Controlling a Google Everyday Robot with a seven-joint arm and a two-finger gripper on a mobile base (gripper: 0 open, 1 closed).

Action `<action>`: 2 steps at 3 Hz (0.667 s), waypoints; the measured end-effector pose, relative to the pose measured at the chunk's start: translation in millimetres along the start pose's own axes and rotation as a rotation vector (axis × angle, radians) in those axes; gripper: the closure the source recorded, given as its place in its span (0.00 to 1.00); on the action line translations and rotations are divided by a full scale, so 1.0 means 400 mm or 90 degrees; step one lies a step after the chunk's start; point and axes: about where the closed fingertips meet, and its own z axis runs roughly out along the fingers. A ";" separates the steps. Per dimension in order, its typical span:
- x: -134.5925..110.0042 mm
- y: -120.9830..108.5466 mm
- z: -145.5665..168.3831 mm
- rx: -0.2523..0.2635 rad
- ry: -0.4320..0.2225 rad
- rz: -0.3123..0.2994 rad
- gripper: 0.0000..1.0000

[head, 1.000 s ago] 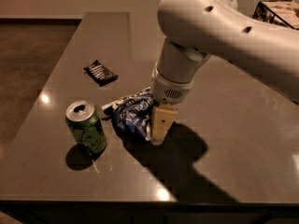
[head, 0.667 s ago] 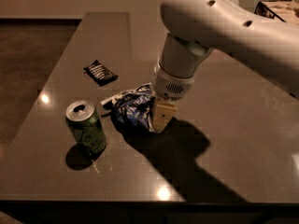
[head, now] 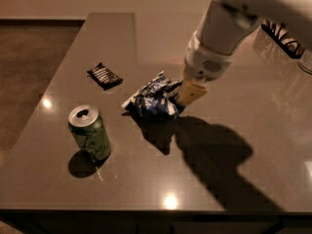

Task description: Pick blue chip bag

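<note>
The blue chip bag [head: 153, 100] is a crumpled, shiny dark-blue foil bag with white print, at the middle of the dark table [head: 97, 48]. My gripper [head: 181, 99] comes down from the upper right on the white arm and is shut on the bag's right end. One tan finger [head: 190, 91] shows against the bag; the other is hidden behind the foil. The bag hangs a little above the table, with its shadow cast below it.
A green can [head: 89, 132] stands upright at the front left. A small flat black wrapper with white stripes [head: 104, 75] lies behind it to the left of the bag. A dark wire rack [head: 285, 39] stands at the far right. The table's front edge runs along the bottom.
The gripper has closed on the bag's right end and risen, carrying the bag up and to the right, away from the can. The can and the wrapper have not moved.
</note>
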 end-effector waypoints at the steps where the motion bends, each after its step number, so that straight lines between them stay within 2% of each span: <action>1: 0.025 -0.049 -0.099 0.007 -0.042 -0.026 1.00; 2: 0.036 -0.092 -0.184 0.011 -0.087 -0.048 1.00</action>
